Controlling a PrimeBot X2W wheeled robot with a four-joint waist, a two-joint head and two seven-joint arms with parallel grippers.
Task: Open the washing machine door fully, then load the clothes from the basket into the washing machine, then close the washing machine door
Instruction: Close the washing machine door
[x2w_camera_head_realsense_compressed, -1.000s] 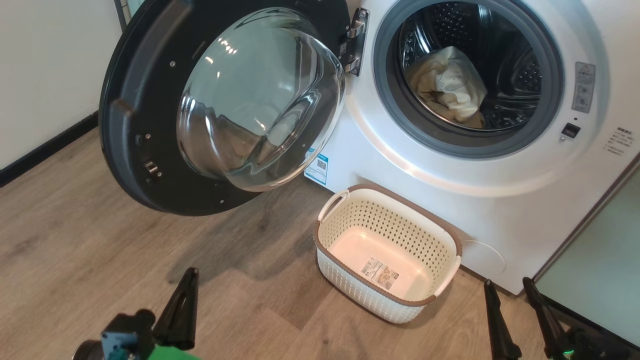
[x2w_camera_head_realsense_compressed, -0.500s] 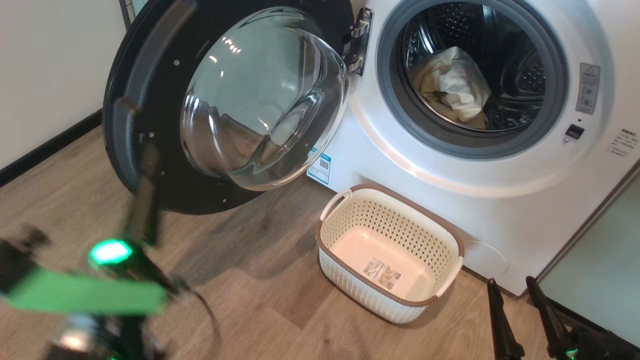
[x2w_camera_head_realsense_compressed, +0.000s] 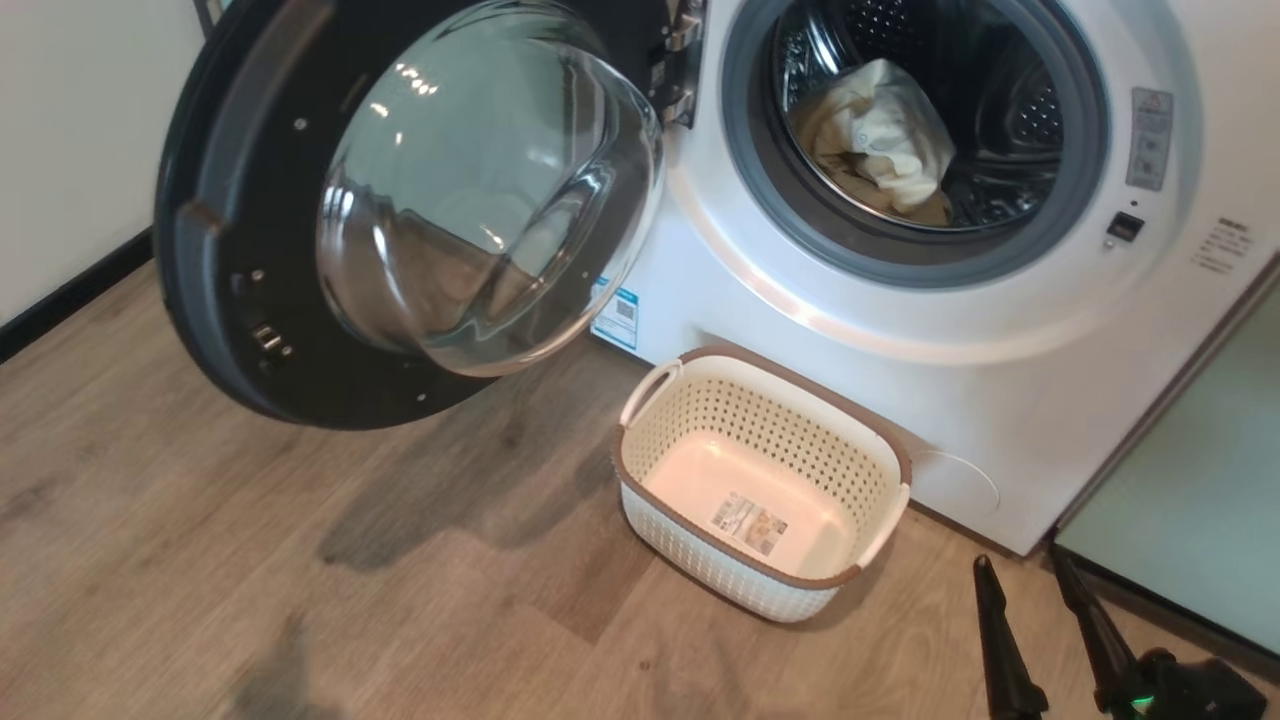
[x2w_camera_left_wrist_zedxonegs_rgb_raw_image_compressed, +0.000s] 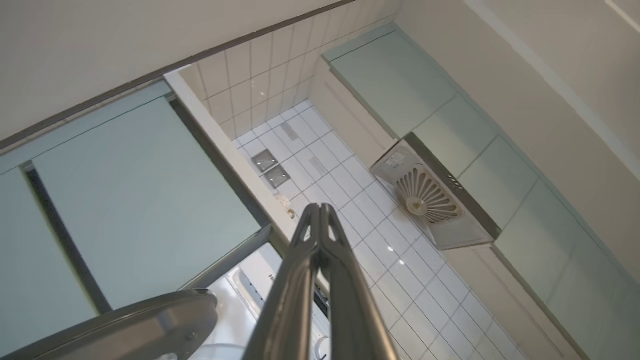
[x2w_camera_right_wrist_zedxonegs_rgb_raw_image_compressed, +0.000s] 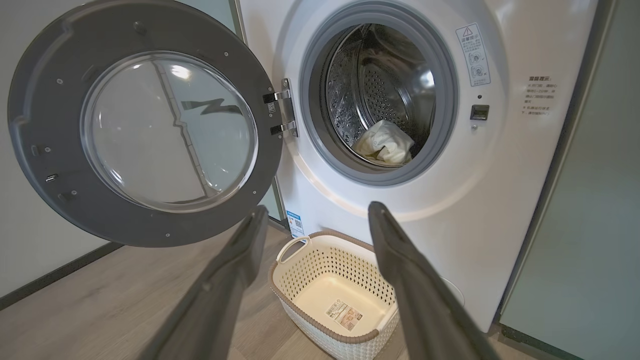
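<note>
The washing machine door (x2w_camera_head_realsense_compressed: 230, 330) stands swung wide to the left, its glass bowl bulging toward me. Inside the steel drum of the white washing machine (x2w_camera_head_realsense_compressed: 900, 380) lie the pale yellow clothes (x2w_camera_head_realsense_compressed: 880, 140), also in the right wrist view (x2w_camera_right_wrist_zedxonegs_rgb_raw_image_compressed: 382, 145). The cream basket (x2w_camera_head_realsense_compressed: 740, 420) sits empty on the floor below the opening, a label on its bottom. My right gripper (x2w_camera_head_realsense_compressed: 1025, 575) is open at the lower right, pointing past the basket (x2w_camera_right_wrist_zedxonegs_rgb_raw_image_compressed: 330, 295) at the machine. My left gripper (x2w_camera_left_wrist_zedxonegs_rgb_raw_image_compressed: 320, 210) is shut on nothing and points up at a tiled wall, above the door's curved grey edge (x2w_camera_left_wrist_zedxonegs_rgb_raw_image_compressed: 130, 320).
A pale green cabinet door (x2w_camera_head_realsense_compressed: 1200, 480) stands right of the machine. A white wall with black skirting (x2w_camera_head_realsense_compressed: 70, 290) runs behind the open door. Wooden floor (x2w_camera_head_realsense_compressed: 350, 580) spreads left of the basket. Green upper cabinets (x2w_camera_left_wrist_zedxonegs_rgb_raw_image_compressed: 450, 130) and a range hood (x2w_camera_left_wrist_zedxonegs_rgb_raw_image_compressed: 430, 200) hang overhead.
My shut left gripper rose from the lower left of the head view toward the door and passed out of that view. The head camera shifted slightly. The right gripper stayed open.
</note>
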